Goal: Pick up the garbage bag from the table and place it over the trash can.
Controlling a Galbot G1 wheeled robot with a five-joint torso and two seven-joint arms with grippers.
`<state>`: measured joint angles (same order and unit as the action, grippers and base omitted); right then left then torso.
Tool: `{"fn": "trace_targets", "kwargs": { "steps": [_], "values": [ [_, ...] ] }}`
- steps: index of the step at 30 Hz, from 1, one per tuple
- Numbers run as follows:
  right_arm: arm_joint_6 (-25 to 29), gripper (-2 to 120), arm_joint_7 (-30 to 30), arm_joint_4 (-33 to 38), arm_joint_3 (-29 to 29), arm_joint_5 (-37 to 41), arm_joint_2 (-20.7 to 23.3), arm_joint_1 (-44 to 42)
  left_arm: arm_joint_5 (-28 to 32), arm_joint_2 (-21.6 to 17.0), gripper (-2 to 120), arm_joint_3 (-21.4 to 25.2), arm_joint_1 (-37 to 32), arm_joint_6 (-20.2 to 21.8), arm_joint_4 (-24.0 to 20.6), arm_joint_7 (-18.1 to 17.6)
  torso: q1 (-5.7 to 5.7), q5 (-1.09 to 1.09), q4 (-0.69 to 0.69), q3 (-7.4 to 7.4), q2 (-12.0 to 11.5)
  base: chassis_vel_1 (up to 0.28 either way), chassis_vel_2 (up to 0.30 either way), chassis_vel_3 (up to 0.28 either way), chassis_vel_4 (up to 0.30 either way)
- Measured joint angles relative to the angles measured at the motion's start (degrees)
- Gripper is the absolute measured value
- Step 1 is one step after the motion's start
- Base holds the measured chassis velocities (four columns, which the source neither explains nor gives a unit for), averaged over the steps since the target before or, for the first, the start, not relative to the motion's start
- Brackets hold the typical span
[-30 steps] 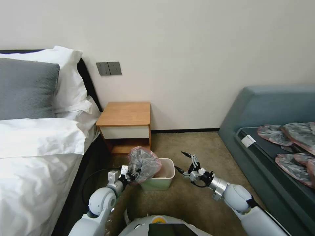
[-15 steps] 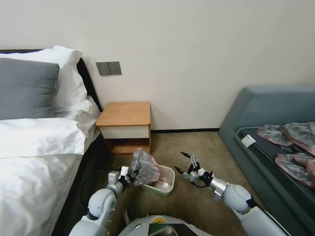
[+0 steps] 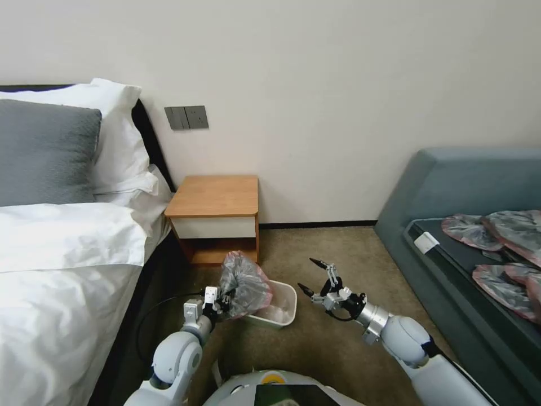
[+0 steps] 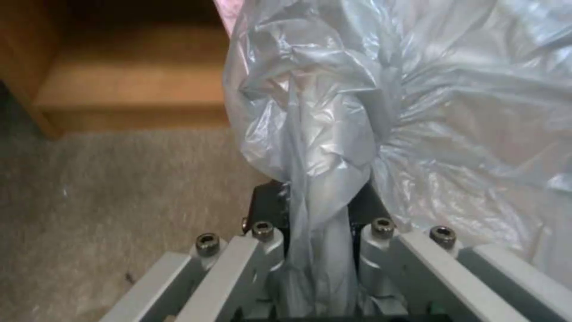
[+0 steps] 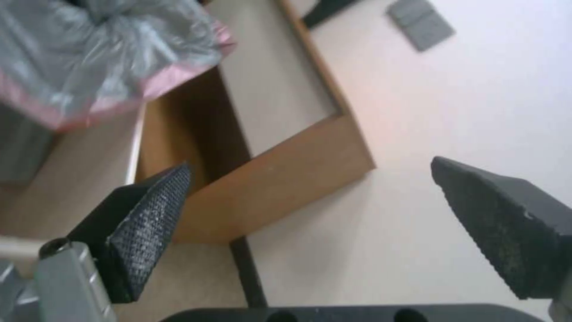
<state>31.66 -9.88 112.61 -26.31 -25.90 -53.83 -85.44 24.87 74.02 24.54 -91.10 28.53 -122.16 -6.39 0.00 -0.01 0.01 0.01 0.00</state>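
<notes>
Closest to the robot, both arms reach forward over the brown carpet (image 3: 327,344). The left gripper (image 3: 224,300) sits just on the near-left side of the trash can (image 3: 277,309), its fingers clamped on a gathered bunch of the garbage bag (image 3: 243,282). In the left wrist view the grey plastic (image 4: 334,147) is drawn down between the two dark fingers (image 4: 267,206) and billows out beyond them. The bag is held up off the floor, crumpled, its pinkish-red rim showing; it overlaps the left part of the trash can's opening. The trash can is tilted, its opening tipped toward the robot, resting on the carpet.

To the right of the trash can and apart from it, the right gripper (image 3: 313,277) hangs above the carpet with its two black fingertips spread wide, holding nothing. The right wrist view shows the same wide gap between the fingertips (image 5: 149,214).

Behind the trash can stands the table (image 3: 217,197), its top bare, against the wall. A bed (image 3: 62,248) lies left of the table. Far right of the trash can, a blue-grey sofa (image 3: 451,192) carries several flat grey-pink bags (image 3: 496,231).
</notes>
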Motion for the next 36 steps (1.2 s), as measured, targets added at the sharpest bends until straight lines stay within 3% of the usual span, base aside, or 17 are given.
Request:
{"fn": "trace_targets", "kwargs": {
  "steps": [3,4,7,14,15,20,24,28,30,36],
  "values": [
    [-4.9,100,1.78,2.94,1.12,8.49,-0.41,-1.01,1.4,0.42,10,-0.01,-0.91,-7.83,-0.56,-1.23,0.0,0.0,0.0,0.0,0.0,0.0,0.0,0.0,0.0],
    [-4.9,100,1.78,2.94,1.12,8.49,-0.41,-1.01,1.4,0.42,10,-0.01,-0.91,-7.83,-0.56,-1.23,0.0,0.0,0.0,0.0,0.0,0.0,0.0,0.0,0.0],
    [-11.6,100,4.52,7.14,2.35,17.84,-1.07,-2.46,1.97,0.76,10,0.44,-1.44,-14.74,-0.11,-1.56,0.0,0.0,-0.01,0.0,0.0,0.0,0.0,0.0,0.0],
    [-18.0,100,6.8,12.66,4.1,28.5,-1.52,-3.43,1.23,0.8,10,0.73,-2.04,-22.75,1.55,-0.71,0.0,-0.01,0.0,0.0,0.0,0.0,0.0,0.0,0.0],
    [-20.4,100,7.75,14.85,5.34,33.36,-1.53,-3.56,0.6,0.87,10,0.68,-2.12,-26.24,2.43,-0.36,0.0,0.0,-0.01,0.0,0.0,0.0,0.0,0.0,0.0],
    [-26.21,100,10.12,19.62,8.87,44.85,-1.11,-2.99,-0.81,0.98,10,-0.03,-2.51,-32.13,3.53,0.79,0.0,0.0,-0.02,0.0,0.0,0.0,0.0,0.0,0.0],
    [-29.77,100,8.66,21.35,11.12,52.3,0.8,-0.03,-2.85,1.08,10,-0.05,-2.89,-35.34,4.64,2.12,0.0,0.0,-0.01,-0.01,0.0,0.0,0.0,0.0,0.0],
    [-31.42,100,6.61,21.61,12.09,56.11,2.6,1.94,-2.89,1.01,10,-0.03,-2.97,-35.77,4.83,2.42,0.0,0.01,0.0,-0.01,0.0,0.0,0.0,0.0,0.0],
    [-33.37,100,1.91,20.8,12.77,60.94,5.94,4.89,-3.9,0.98,10,-0.08,-2.86,-36.13,4.97,2.79,0.0,0.01,0.0,0.0,0.0,0.0,0.0,0.0,0.0],
    [-34.87,100,-1.73,17.02,15.72,64.26,10.66,10.67,-5.85,1.29,10,-0.15,-2.57,-37.01,5.31,3.2,0.0,0.02,0.0,0.0,0.0,0.0,0.0,0.0,0.0]
  ]
}}
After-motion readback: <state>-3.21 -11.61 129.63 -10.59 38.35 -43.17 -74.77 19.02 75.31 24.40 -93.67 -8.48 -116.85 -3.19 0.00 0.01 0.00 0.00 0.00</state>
